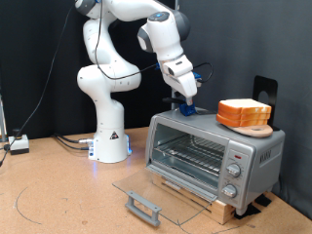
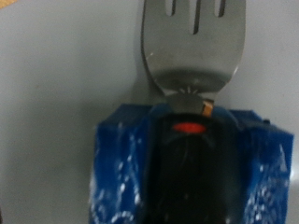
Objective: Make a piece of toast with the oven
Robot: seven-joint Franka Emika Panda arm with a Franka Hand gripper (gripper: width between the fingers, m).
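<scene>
The silver-grey oven (image 1: 210, 156) stands on a wooden base, its glass drop door (image 1: 156, 187) folded down flat and the wire rack (image 1: 190, 153) showing inside. My gripper (image 1: 185, 99) points down at the oven's top, right over a dark blue-wrapped thing (image 1: 186, 110) lying there. In the wrist view this is a metal slotted spatula (image 2: 192, 47) with a black handle (image 2: 192, 173) wrapped in blue, very close under the hand on a grey surface. My fingers cannot be made out there. No single piece of toast shows in either view.
A stack of bread slices (image 1: 244, 112) on a round wooden board (image 1: 255, 129) sits on the oven's top towards the exterior view's right. A black upright object (image 1: 265, 93) stands behind it. The arm's white base (image 1: 109, 141) stands to the oven's left.
</scene>
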